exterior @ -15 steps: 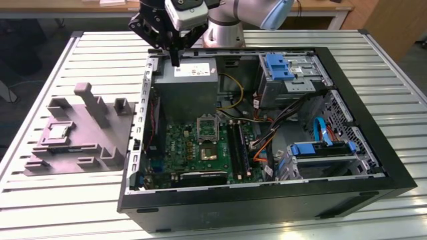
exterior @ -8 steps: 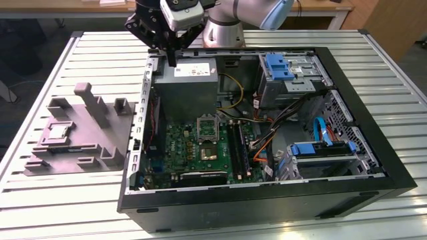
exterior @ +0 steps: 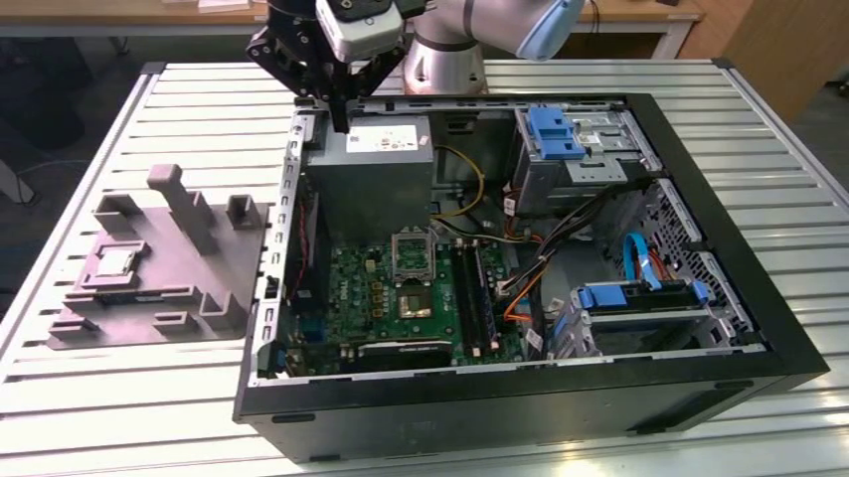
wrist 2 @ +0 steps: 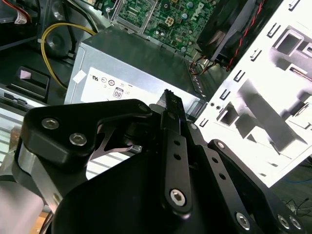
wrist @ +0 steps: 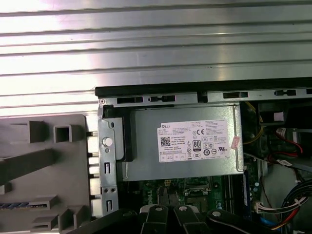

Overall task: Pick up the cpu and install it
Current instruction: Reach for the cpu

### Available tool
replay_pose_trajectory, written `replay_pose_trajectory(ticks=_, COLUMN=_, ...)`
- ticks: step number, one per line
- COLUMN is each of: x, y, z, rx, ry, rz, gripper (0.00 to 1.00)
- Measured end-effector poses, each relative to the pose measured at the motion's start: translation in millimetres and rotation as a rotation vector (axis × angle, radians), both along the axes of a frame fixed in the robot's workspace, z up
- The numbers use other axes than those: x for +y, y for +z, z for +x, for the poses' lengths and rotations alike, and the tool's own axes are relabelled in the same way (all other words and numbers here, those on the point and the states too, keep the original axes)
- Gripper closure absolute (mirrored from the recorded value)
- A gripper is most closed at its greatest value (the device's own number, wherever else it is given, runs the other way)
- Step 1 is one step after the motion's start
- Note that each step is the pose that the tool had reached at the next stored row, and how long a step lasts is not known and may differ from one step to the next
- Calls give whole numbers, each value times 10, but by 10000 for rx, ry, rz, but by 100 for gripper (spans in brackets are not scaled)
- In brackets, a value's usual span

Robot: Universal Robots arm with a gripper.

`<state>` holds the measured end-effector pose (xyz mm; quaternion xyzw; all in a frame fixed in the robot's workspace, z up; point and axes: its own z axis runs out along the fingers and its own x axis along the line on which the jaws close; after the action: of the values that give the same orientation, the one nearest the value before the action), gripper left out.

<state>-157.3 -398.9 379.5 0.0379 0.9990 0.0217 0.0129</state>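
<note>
The cpu is a small silvery-grey square chip lying flat in a recess of the grey holder block, at the exterior view's left, outside the computer case. My gripper hangs above the case's back left corner, over the grey power-supply box, well away from the cpu. Its black fingers stand together with nothing between them, so it is shut and empty. The dark socket with its shiny frame sits on the green motherboard inside the case. In the first wrist view the gripper points over the power-supply box.
The open black computer case holds cables, blue drive brackets and a drive cage. The holder block has upright posts. Everything rests on a slatted metal table. The arm's base stands behind the case.
</note>
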Motion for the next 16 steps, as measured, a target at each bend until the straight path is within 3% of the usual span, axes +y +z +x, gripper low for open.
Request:
replay_pose_trajectory(ticks=4, x=0, y=0, z=-7, rx=0, ry=0, rz=1, gripper=89)
replay_pose_trajectory(ticks=7, x=0, y=-8, z=-110, rx=3, ry=0, rz=0, gripper=89)
replay_pose_trajectory(ticks=9, x=0, y=-20, z=-259, rx=8, ry=0, rz=1, gripper=89)
replay_pose_trajectory(ticks=16, x=0, y=-20, z=-280, rx=8, ry=-1, rz=-1, gripper=89)
